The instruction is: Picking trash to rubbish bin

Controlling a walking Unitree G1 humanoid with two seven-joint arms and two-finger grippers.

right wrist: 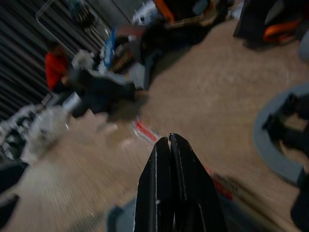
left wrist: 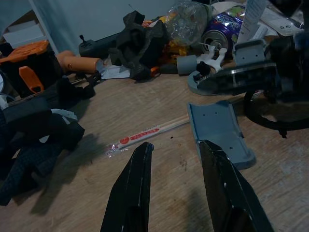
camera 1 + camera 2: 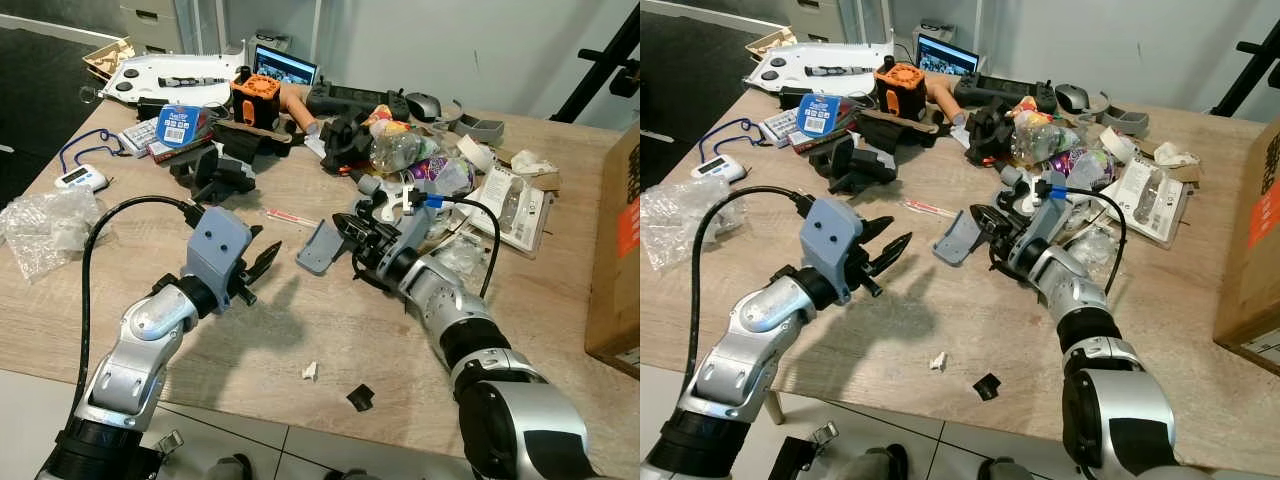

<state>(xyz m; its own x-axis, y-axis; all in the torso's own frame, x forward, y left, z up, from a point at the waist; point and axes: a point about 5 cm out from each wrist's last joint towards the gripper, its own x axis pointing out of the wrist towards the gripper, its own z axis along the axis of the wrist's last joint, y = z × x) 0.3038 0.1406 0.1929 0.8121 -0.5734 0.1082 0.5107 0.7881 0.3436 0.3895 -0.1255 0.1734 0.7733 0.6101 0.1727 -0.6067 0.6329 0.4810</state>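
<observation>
The left pincer point(image 3: 258, 268) hovers released above the middle of the wooden surface point(image 3: 330, 330), fingers spread, aimed at a wrapped pair of chopsticks point(image 3: 292, 217) lying flat toward the far edge. A grey plastic bracket point(image 3: 320, 246) lies just beside the chopsticks. The right pincer point(image 3: 345, 228) is clenched empty, its tips at the bracket's far end. Two small scraps point(image 3: 335, 383) lie near the near edge

Your left arm reaches forward from the lower left, elbow bent, its left gripper point(image 3: 258, 268) hovering with both black fingers point(image 2: 133, 188) spread apart. Your right arm stretches in from the lower right, angled toward the left, and its right gripper point(image 1: 170, 145) has its fingers pressed together, tips touching.
</observation>
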